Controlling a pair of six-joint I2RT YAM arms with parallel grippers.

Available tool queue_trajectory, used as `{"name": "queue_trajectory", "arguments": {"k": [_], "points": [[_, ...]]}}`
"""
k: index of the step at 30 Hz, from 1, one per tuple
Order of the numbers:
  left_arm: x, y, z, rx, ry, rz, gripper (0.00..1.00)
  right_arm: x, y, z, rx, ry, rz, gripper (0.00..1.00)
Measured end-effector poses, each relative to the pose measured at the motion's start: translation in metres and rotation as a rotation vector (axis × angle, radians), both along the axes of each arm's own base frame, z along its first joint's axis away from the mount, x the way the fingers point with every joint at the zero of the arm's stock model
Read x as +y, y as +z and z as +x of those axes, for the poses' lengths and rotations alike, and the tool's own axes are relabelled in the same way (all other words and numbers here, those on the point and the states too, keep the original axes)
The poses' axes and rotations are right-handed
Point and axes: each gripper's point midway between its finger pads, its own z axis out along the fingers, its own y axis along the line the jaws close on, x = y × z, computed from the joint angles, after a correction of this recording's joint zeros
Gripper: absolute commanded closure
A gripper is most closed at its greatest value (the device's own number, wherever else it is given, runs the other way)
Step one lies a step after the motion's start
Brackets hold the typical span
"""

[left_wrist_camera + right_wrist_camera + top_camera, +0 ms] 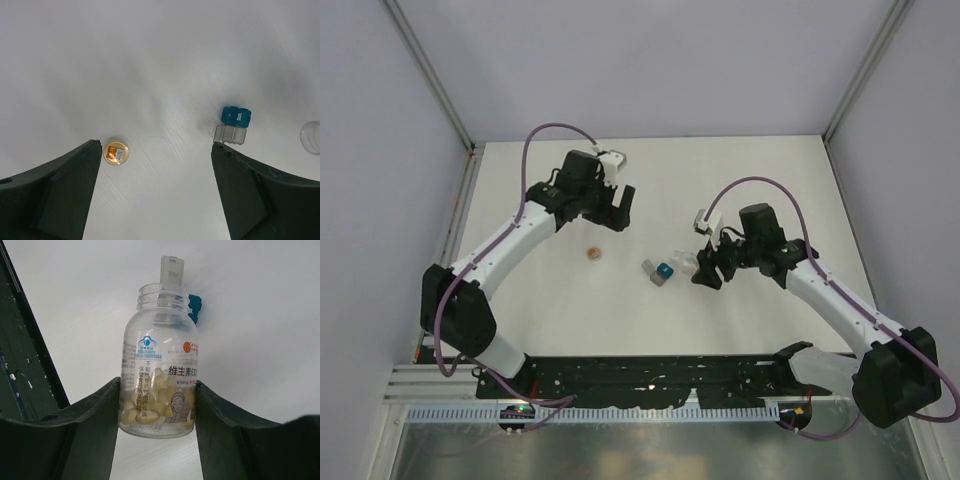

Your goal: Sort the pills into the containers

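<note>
Containers [657,271] sit side by side on the white table [770,180] in our top view, grey container [649,270] touching teal container [665,271]. The left gripper [613,213] hangs spread and empty, with a round orange lid [592,254] near it. From the left wrist we see that lid and both boxes ahead of the parted fingers [60,190]. From the right wrist we see the right gripper [159,384] clamped on the open pill bottle [159,355], with pills [150,415] inside and its mouth toward both boxes.
</note>
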Motion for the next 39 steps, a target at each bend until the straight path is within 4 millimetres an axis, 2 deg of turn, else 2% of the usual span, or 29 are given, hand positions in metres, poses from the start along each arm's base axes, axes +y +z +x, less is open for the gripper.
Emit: {"name": "queue_trajectory", "arguments": {"k": [6, 20, 30, 39], "points": [[0.003, 0.011, -0.007, -0.023, -0.005, -0.021, 0.06, 0.002, -0.027, 0.0, 0.065, -0.021, -0.046, 0.94], [0.008, 0.011, -0.007, -0.017, 0.002, -0.03, 0.06, 0.016, -0.059, -0.009, 0.122, 0.019, -0.138, 0.94], [0.011, 0.007, -0.008, -0.006, 0.006, -0.033, 0.06, 0.024, -0.07, -0.009, 0.149, 0.041, -0.166, 0.94], [0.013, 0.011, -0.01, -0.008, 0.005, -0.048, 0.06, 0.033, -0.069, -0.002, 0.145, 0.048, -0.181, 0.94]]}}
